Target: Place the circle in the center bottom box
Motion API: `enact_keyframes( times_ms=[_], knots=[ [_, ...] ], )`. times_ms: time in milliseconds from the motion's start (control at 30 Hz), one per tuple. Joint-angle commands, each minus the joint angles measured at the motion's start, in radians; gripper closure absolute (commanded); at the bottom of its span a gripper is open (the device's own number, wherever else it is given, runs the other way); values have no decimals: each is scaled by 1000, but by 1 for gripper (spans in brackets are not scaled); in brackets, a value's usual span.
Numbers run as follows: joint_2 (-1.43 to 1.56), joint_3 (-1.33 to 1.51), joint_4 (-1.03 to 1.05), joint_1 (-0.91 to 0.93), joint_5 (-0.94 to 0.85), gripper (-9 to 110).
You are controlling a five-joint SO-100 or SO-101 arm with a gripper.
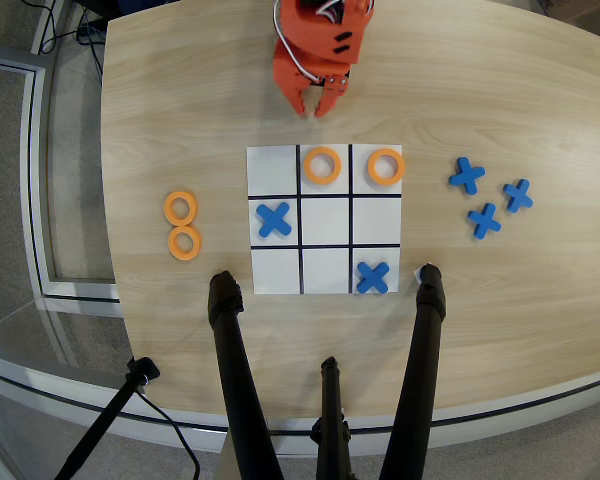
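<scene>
Two spare circles lie at nine o'clock of the board. My claw hangs empty and almost shut at twelve. I'd guess the ring in the edge-middle cell nearest it already fills the box's opposite. Crosses flank my path.

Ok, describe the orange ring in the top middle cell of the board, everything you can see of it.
The orange ring is a flat circle with a round hole through which the white board shows. It looks like matte plastic or foam. It lies flat in the top middle cell, within the black lines or just touching them. Another ring sits in the next cell to the right. The gripper hovers above the board's top edge, its fingers not touching the ring.
</scene>
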Motion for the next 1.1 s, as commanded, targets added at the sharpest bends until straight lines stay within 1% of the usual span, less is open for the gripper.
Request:
enact_keyframes(
  times_ms=[0, 100, 167, 233, 300, 500, 633, 833, 933, 1067],
  knots=[
    [6, 91, -110, 61, 5, 102],
    [8, 91, -83, 152, 3, 102],
    [9, 91, -54, 259, -18, 102],
    [25, 91, -17, 396, -61, 102],
    [46, 91, 43, 571, -146, 102],
    [46, 91, 44, 1031, -147, 101],
    [46, 91, 46, 1250, -140, 102],
    [46, 91, 46, 1456, -138, 101],
    [46, 91, 46, 1499, -138, 101],
    [46, 91, 46, 1511, -138, 101]
  ],
)
